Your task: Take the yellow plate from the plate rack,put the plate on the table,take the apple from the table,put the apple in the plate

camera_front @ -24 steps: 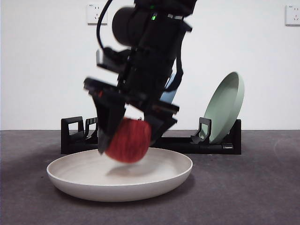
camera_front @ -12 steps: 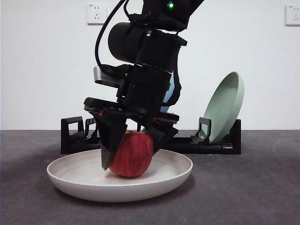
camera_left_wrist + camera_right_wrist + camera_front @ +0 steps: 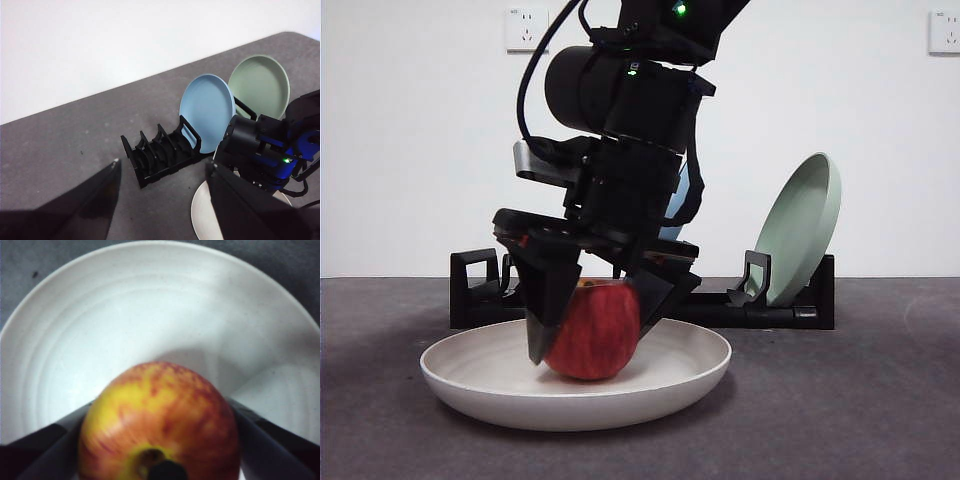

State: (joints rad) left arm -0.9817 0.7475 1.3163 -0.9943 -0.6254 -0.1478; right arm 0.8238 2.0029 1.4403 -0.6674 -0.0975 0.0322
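Right gripper (image 3: 588,330) over the yellow plate (image 3: 470,375), its two black jaws opening around the apple (image 3: 592,330) at its widest part, one jaw on each flank. The apple sits directly between the jaws and appears to rest on the plate's floor, near the middle of the dish (the contact itself is hidden behind the rim from the front). In the right wrist view you see the apple (image 3: 160,422) stem dimple up, with pale plate (image 3: 100,315) surface spreading out beyond the jaw tips.

Handling, as you should judge it: the apple looks firm, smooth-skinned and round, so it would slip or roll if pinched off-centre; a hold across the middle is the sound one. It is likely light for this claw but bruises under hard squeezing. The plate seems rigid and shallow, with a raised rim that should stop a rolling apple.

Behind the gripper stands the plate rack (image 3: 470,290) on the table (image 3: 880,400), with a pale green plate (image 3: 805,225) leaning in it.

Left gripper (image 3: 162,200) waits well away and high, jaws spread apart and empty; beyond its tips lie the rack (image 3: 160,155) and a blue plate (image 3: 207,110).
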